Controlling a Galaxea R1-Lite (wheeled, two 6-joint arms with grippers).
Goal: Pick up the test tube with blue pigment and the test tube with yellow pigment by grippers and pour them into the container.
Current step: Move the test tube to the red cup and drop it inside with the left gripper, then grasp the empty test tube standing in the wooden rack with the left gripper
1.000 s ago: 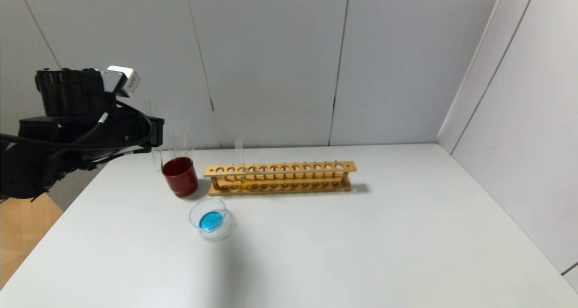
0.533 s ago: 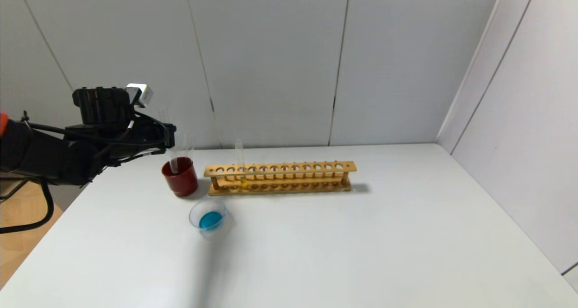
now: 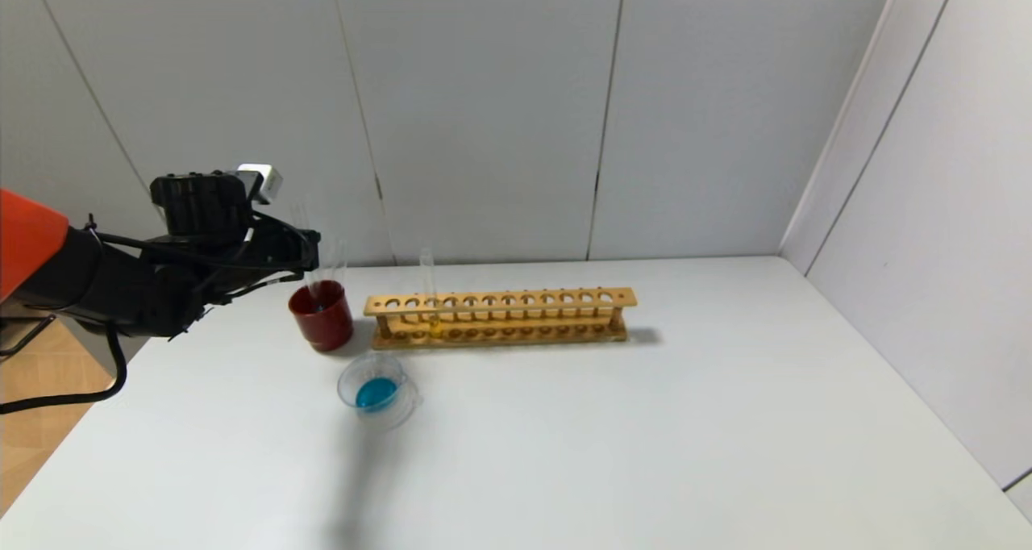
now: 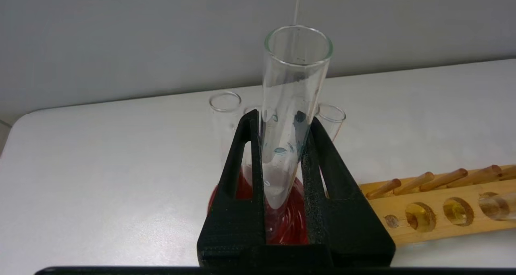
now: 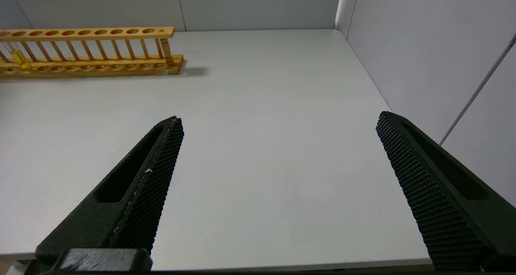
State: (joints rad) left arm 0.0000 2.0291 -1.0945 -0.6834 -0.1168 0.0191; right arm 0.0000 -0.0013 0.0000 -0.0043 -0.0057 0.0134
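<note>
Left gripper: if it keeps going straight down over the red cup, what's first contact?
Likely the red cup: the left gripper holds the test tube with blue pigment with its rounded end already at the cup's mouth, so the tube should bottom out inside. Depth unclear.

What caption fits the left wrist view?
Left gripper holds the emptied blue-stained test tube upright over the red cup.
</note>
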